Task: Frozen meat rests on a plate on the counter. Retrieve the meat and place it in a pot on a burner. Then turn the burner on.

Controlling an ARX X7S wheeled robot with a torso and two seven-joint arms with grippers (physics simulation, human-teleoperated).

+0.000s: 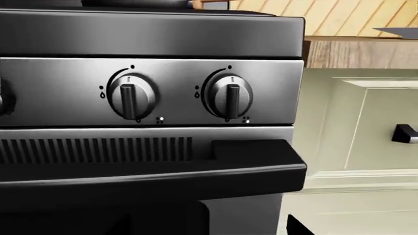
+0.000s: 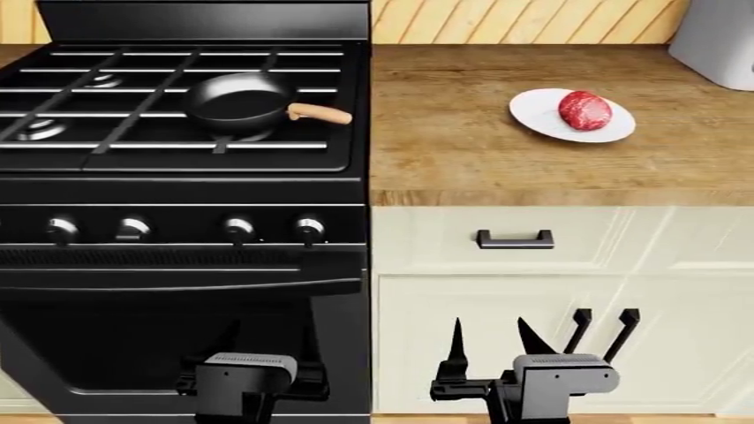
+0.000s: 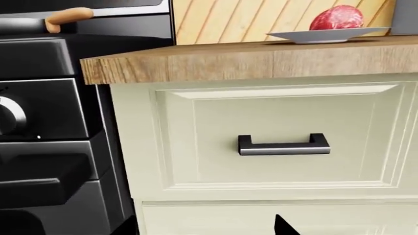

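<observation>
The rounded lump of raw red frozen meat with pale marbling [image 2: 584, 110] sits in the plain round white shallow plate [image 2: 536, 113], filling only part of it. The plate rests on the brown wood-grain counter [image 2: 471, 141], well above and beyond the right gripper [image 2: 539, 340] and a little to its right. The right wrist view shows meat [image 3: 337, 17] and plate [image 3: 307, 35] from below the counter edge [image 3: 261, 61], over a cream drawer front with a black bar handle [image 3: 283, 145].

The small round black frying pan that serves as the pot [image 2: 236, 102] stands empty on the black iron grates of the black stove [image 2: 177, 190], its tan wooden stick handle [image 2: 318, 113] pointing toward the counter. A silvery gas burner ring [image 2: 41, 130] shows under the grates, apart from the pot. Pot and burner lie well above and beyond the left gripper [image 2: 245, 382].

Both arms hang low in front of the cabinets and oven door. The right gripper's dark fingers [image 2: 457, 344] point upward and stand spread apart, holding nothing. The left gripper's body shows before the oven door, but I cannot tell how its fingers stand. The left wrist view faces two silver stove knobs [image 1: 132, 95] on the steel control panel.
</observation>
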